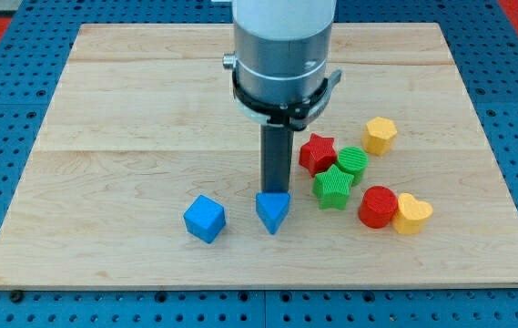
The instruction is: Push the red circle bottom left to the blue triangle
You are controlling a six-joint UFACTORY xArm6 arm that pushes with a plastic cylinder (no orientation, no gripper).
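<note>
The red circle (pixel 378 207) lies at the view's lower right, touching the yellow heart (pixel 412 214) on its right. The blue triangle (pixel 273 212) lies near the view's bottom centre, well to the left of the red circle. My tip (pixel 274 192) comes down right behind the blue triangle, at its top edge, and its very end is partly hidden by the triangle. The green star (pixel 333 187) lies between my tip and the red circle.
A blue cube (pixel 205 219) lies left of the triangle. A red star (pixel 317 152), a green circle (pixel 352 163) and a yellow hexagon (pixel 380 135) cluster above the red circle. The wooden board (pixel 131 109) lies on a blue pegboard.
</note>
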